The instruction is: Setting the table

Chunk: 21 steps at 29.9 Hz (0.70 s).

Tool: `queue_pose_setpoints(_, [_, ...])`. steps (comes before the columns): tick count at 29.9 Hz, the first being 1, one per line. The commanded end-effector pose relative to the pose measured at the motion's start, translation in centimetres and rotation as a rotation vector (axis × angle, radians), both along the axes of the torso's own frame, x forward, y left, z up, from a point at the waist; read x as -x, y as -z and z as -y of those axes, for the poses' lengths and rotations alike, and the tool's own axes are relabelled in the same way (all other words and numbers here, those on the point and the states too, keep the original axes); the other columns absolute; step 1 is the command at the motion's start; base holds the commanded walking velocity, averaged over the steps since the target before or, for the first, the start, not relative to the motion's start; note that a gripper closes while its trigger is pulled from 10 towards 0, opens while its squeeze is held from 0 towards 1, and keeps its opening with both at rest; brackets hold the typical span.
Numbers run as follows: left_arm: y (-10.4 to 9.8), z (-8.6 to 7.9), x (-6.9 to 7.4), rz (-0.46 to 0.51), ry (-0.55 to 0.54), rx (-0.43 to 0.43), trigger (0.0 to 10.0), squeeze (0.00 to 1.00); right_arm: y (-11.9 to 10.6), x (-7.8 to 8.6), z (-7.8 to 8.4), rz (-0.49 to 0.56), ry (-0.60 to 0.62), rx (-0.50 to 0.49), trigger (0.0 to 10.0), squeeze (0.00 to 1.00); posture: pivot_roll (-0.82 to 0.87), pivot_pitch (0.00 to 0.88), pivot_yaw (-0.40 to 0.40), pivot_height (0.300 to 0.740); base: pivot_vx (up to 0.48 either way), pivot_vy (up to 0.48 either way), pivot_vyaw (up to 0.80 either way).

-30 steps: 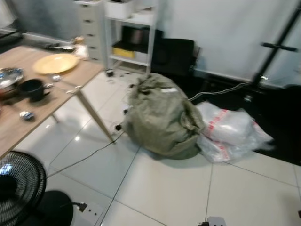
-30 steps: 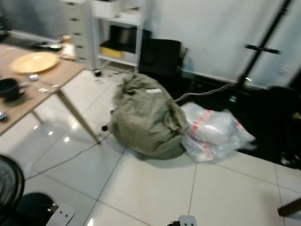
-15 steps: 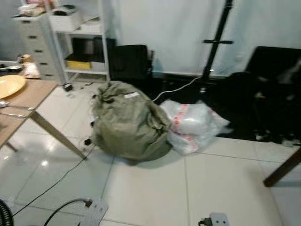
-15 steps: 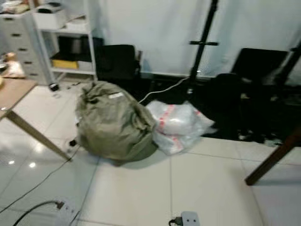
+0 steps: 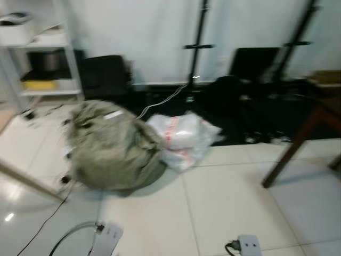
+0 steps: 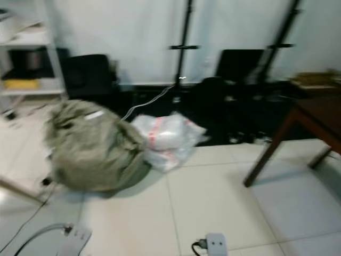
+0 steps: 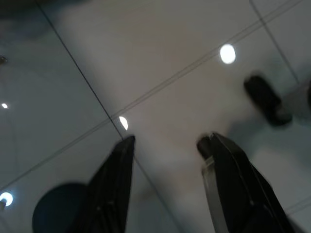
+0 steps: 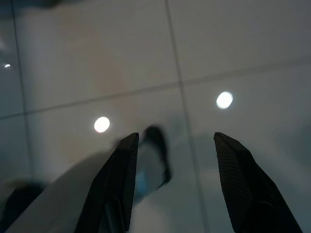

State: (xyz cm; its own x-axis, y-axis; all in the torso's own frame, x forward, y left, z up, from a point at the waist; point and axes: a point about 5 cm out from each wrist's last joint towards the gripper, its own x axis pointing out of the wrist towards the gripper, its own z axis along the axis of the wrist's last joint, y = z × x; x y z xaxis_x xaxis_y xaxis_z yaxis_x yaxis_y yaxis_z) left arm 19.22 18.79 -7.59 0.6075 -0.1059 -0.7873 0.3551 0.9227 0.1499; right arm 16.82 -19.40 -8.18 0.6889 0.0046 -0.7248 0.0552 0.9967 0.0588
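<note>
Tableware for the setting task is no longer within sight: a second ago a yellow plate, a dark bowl and small metal pieces were seen on a pale wooden bench at the robot's left, and half a second ago only part of the plate, some cutlery and the bench corner remained. Now just a pale slanted leg [image 5: 26, 180] of that bench is left at the lower left edge of the head views. The whole scene has slid leftward across the pictures, so the camera is judged to have turned to the right; nothing on the floor has itself been moved.

A dark wooden bench [image 6: 314, 114] has come into sight at the right, with something flat and blurred behind it that cannot be identified. Between the two benches a bulging green sack [image 5: 109, 146] is lying on the white tiled floor [image 5: 229, 202], touching a clear plastic bag [image 5: 184, 136] with red print. A trailing cable is lying nearer the robot.

The left end effector [image 7: 165, 145] is held with its fingers apart and nothing between them, pointed at the floor. The right end effector [image 8: 172, 141] is likewise spread and empty.

The turn is taken to mean that the task is at a travelling stage, with nothing yet carried; the cable should be avoided.
</note>
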Motion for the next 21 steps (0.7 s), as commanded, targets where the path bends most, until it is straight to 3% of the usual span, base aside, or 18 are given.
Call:
queue_pose_setpoints(1, [-0.1,0.2,-0.2,0.001,0.019,-0.002,10.0,0.0,0.3,0.6,0.3,-0.022,0.018,0.0,10.0,0.0,-0.11,0.0,0.105,0.74,0.0,0.0,-0.78])
queue_pose_setpoints(15, [-0.6,0.3,-1.2,0.038,0.026,0.006,10.0,0.0,0.1,0.2,0.3,-0.009,0.02,0.004,10.0,0.0,-0.11,0.0,0.107,0.74,0.0,0.0,-0.78])
queue_pose_setpoints(21, [-1.7,0.4,-2.8,0.115,0.039,0.01,10.0,0.0,-0.9,-1.3,0.7,0.077,0.053,0.01,10.0,0.0,-0.11,0.0,0.108,0.74,0.0,0.0,-0.78])
